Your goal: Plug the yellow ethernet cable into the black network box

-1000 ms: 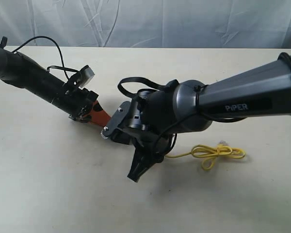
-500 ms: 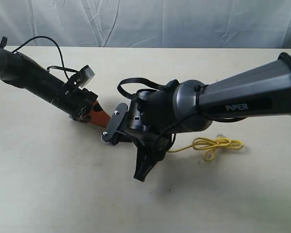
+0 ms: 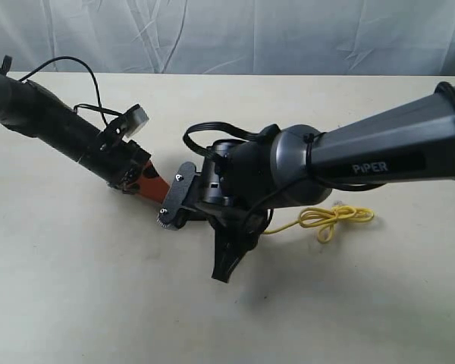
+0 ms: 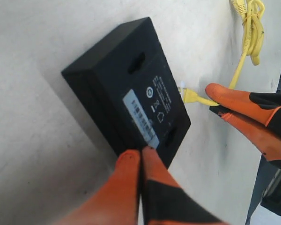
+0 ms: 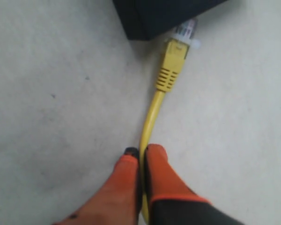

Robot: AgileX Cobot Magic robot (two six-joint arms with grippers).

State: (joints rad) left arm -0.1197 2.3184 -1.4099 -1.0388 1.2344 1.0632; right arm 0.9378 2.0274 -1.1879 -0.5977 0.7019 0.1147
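Right gripper (image 5: 140, 154), clenched on the cable (image 5: 152, 117), has dragged its plug (image 5: 185, 30) to the box (image 4: 131, 79), apparently not yet seated. Left gripper (image 4: 140, 157), closed, rests against it.

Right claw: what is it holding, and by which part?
The right claw holds the yellow ethernet cable by its cord, a little behind the plug.

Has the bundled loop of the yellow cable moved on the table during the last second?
Yes. In the exterior view the yellow ethernet cable has slid toward the far edge of the table and slightly leftward; the right gripper is shut on it.
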